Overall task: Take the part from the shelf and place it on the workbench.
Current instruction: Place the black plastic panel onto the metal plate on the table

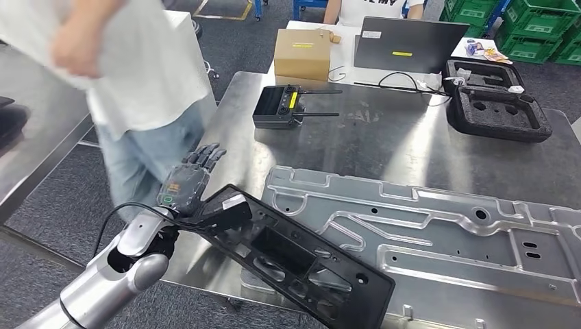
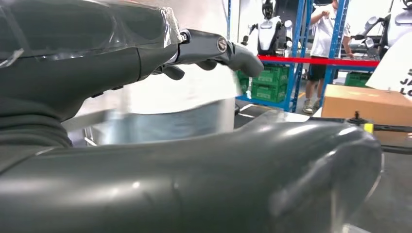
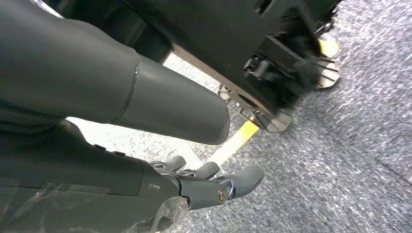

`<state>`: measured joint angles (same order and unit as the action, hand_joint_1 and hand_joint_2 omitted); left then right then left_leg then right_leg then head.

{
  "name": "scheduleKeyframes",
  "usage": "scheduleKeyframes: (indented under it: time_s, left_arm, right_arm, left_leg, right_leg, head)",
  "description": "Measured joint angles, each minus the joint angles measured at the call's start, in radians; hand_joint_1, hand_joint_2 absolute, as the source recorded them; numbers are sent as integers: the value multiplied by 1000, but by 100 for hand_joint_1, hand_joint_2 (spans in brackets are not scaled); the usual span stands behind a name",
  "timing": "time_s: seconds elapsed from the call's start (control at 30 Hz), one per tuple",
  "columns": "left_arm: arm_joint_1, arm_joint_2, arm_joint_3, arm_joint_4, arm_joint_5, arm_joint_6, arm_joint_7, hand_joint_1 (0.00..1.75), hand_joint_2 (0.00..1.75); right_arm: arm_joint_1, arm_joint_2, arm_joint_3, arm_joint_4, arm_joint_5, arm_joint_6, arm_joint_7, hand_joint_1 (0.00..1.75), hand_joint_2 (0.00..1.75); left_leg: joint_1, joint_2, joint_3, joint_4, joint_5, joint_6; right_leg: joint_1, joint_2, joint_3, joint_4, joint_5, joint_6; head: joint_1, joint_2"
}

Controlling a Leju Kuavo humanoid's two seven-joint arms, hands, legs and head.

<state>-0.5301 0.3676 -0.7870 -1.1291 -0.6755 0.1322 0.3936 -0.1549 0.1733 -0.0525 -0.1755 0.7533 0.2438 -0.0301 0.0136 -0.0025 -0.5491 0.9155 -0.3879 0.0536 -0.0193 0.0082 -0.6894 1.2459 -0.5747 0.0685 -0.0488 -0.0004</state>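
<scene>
- The black part (image 1: 294, 257) lies on the steel workbench (image 1: 384, 137), long axis slanting from near-left to lower right, overlapping a silver plate (image 1: 452, 233)
- The left hand (image 1: 186, 179) is open beside its left end
- The right hand (image 3: 214, 182) hangs over the floor, fingers apart, holding nothing

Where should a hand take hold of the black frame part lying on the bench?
Probably the near-left end of the black frame part, coming from the bench's left edge. That end sticks out toward the left hand, while the rest lies flat partly over the silver panel, leaving little to get fingers under. Its open cutouts give thin rails to pinch. That hand does not grip it now.
</scene>
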Motion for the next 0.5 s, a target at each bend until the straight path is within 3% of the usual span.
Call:
scheduleKeyframes:
  time_s: [0.03,0.1,0.17,0.23,0.3,0.33,0.37,0.43,0.5]
  left_arm:
    - [2,0,1,-1,18,14,-4,0,0]
    - [7,-1,10,-1,68,56,-15,0,0]
    - [10,-1,31,-2,123,104,-27,0,0]
    - [13,-1,52,-3,169,143,-40,0,0]
    - [20,-2,66,-4,204,177,-48,0,0]
    - [24,-1,74,-4,217,194,-50,0,0]
    - [28,1,83,-4,227,209,-49,0,0]
    - [32,4,100,-4,239,230,-47,0,0]
    - [40,9,111,-4,244,239,-44,0,0]
  right_arm:
    - [0,-1,4,0,-3,0,1,0,0]
    - [0,-2,8,-2,-10,0,2,0,0]
    - [0,-2,14,-4,-19,0,3,0,0]
    - [0,-1,21,-5,-27,-2,4,0,0]
    - [1,-2,26,-5,-34,-3,4,0,0]
    - [2,-2,28,-5,-38,-3,4,0,0]
    - [2,-3,29,-5,-41,-3,4,0,0]
    - [5,-4,32,-5,-49,-3,5,0,0]
    - [6,-5,35,-5,-57,-3,5,0,0]
  left_leg:
    - [4,0,0,1,-1,-3]
    - [14,-2,-1,10,-6,-18]
    - [17,-3,-11,30,-15,-40]
    - [18,-4,-19,39,-16,-55]
    - [23,-3,-22,42,-19,-61]
    - [24,-2,-30,63,-35,-63]
    - [25,-1,-48,106,-65,-64]
    - [19,-1,-104,245,-140,-62]
    - [10,-1,-143,348,-180,-53]
  right_leg:
    - [-4,0,4,-12,18,4]
    - [-17,-1,65,-139,90,18]
    - [-25,7,114,-249,131,19]
    - [-21,15,117,-266,132,0]
    - [-18,15,111,-261,136,-18]
    - [-16,14,109,-261,139,-25]
    - [-14,13,106,-261,141,-31]
    - [-6,11,101,-261,146,-41]
    - [4,10,95,-261,151,-48]
  head:
    - [0,0]
    - [0,0]
    - [2,0]
    - [2,0]
    - [0,0]
    - [-1,0]
    - [-3,0]
    - [-5,0]
    - [-6,0]
